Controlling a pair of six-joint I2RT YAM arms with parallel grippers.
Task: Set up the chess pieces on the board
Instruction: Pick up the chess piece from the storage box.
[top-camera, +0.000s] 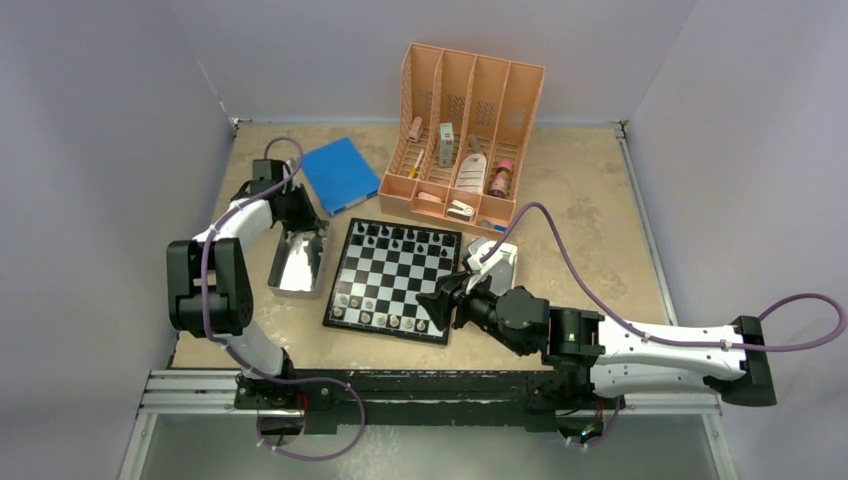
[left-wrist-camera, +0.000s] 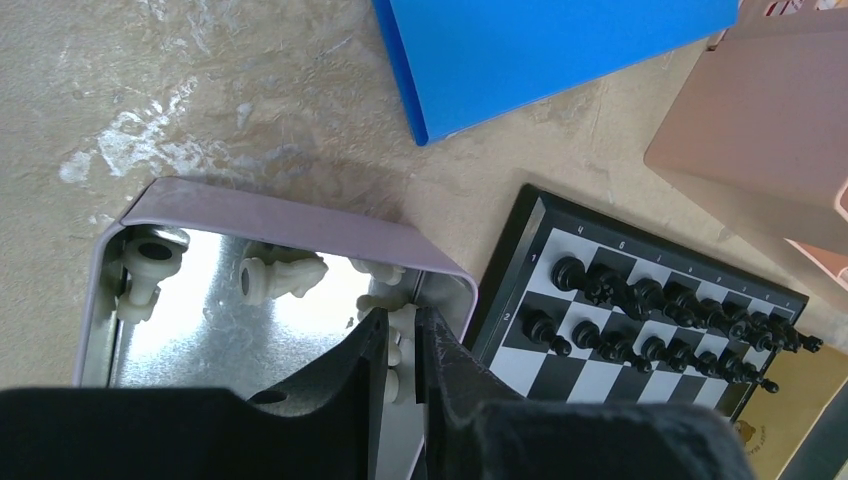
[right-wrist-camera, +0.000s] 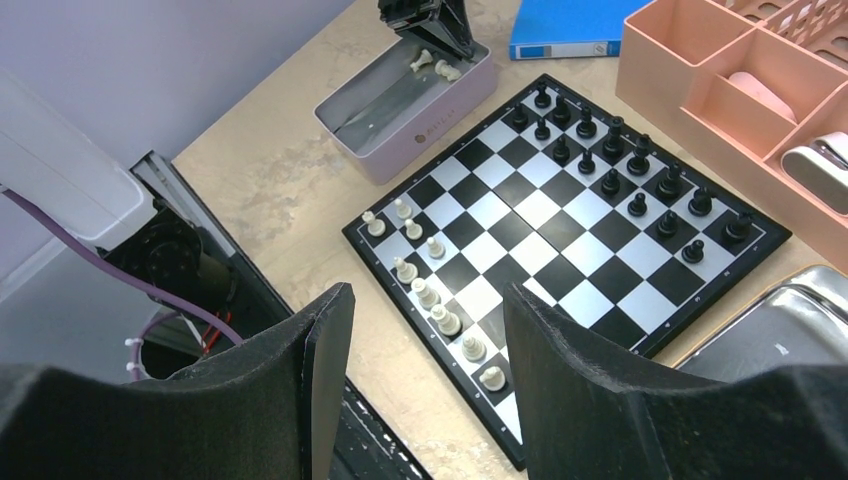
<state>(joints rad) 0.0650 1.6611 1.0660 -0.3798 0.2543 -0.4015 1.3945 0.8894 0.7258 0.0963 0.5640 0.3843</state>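
Top external: the board (top-camera: 393, 272) sits mid-table between the two arms. The black pieces (top-camera: 405, 238) fill its two far rows. The white pieces (top-camera: 385, 318) stand along the near edge, with gaps. On the left side, the left gripper (top-camera: 300, 235) is down in the metal tray (top-camera: 292, 278), just beside the board's left edge. At the board's near right corner hovers the right gripper (top-camera: 438, 302). Neither jaw state can be read from up here.

Left wrist: the fingers are drawn nearly together with a narrow slot between them, tips inside the tray. A pale piece (left-wrist-camera: 397, 335) shows in that slot, close to the tray wall on the board side. I cannot tell whether it is pinched or only bracketed, and the fingers hide its long axis. A toppled piece (left-wrist-camera: 285, 275) lies farther ahead, its long axis across the view. Another pale one sits in the far left corner.

Right wrist: the jaws are spread wide with nothing between them, above the board's near edge. The white ranks below are incomplete.

Judgement: the loose white pieces lie in the tray, so the left arm is much the nearer. The pick turns on the pale piece lying dead ahead between its tips. The empty squares lie to the right of the tray.
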